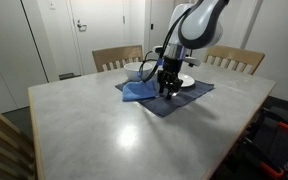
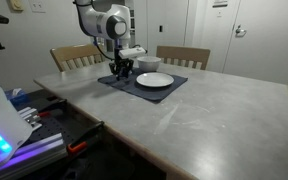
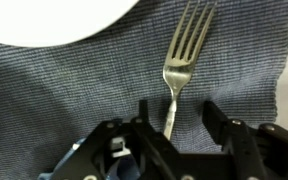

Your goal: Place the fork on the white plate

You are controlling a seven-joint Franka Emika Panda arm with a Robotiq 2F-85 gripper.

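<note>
Fork on placemat, off the plate; fingers spread astride its handle.

The fork [image 3: 176,75] lies flat on a dark blue woven placemat [image 3: 74,90], tines toward the top of the wrist view and handle running down between the fingers [image 3: 216,118]. The gripper [image 3: 178,106] is low over the mat, its fingers apart on either side of the handle with mat showing on both sides; contact with the handle looks unlikely, though the view is blurred there. The white plate [image 3: 64,20] sits on the same placemat, its rim just beside the fork's tines and apart from them. In both exterior views the gripper [image 1: 167,88] points straight down at the mat next to the plate [image 2: 154,80]. A lighter blue cloth [image 1: 136,92] lies on the mat's far end from the plate. The placemat rests on a grey desk [image 1: 104,130] with two wooden chairs [image 1: 117,58] behind it.
</note>
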